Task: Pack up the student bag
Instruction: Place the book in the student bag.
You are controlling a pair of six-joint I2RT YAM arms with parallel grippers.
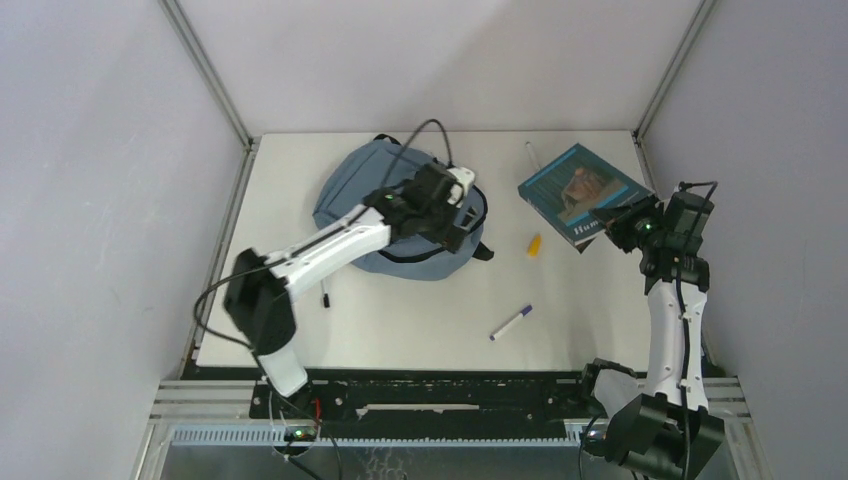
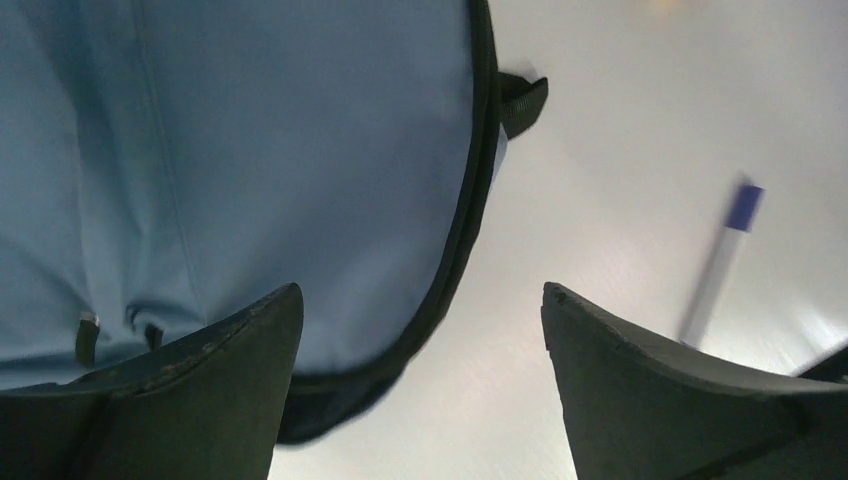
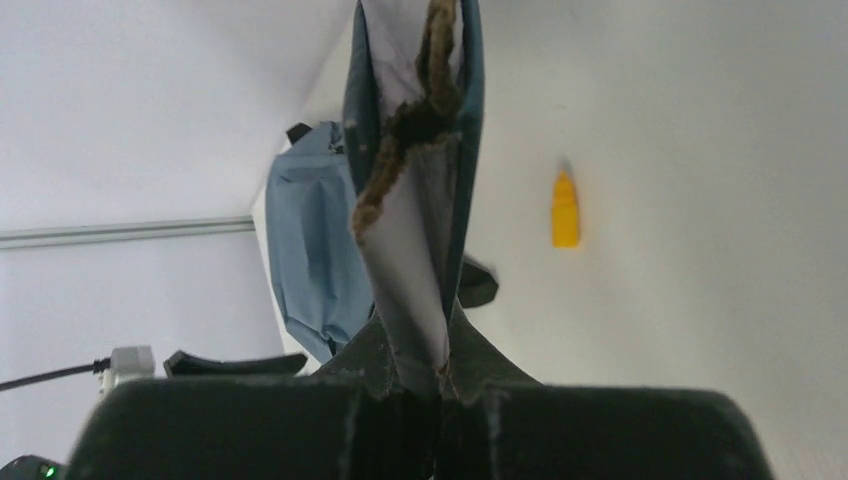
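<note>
While gaping empty with left gripper [image 2: 420,330] at rim of soft grey-blue fabric backpack [image 1: 350,180], clamps teal rectangular book [image 1: 575,185] in right gripper [image 3: 425,355], frame right.

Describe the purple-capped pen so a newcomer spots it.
Find the grey-blue backpack at the back of the table, left of centre. From it, come toward the near edge and rightward: the pen lies slanted, alone. Its white barrel and purple cap set it apart from the stubby yellow piece behind it.
</note>
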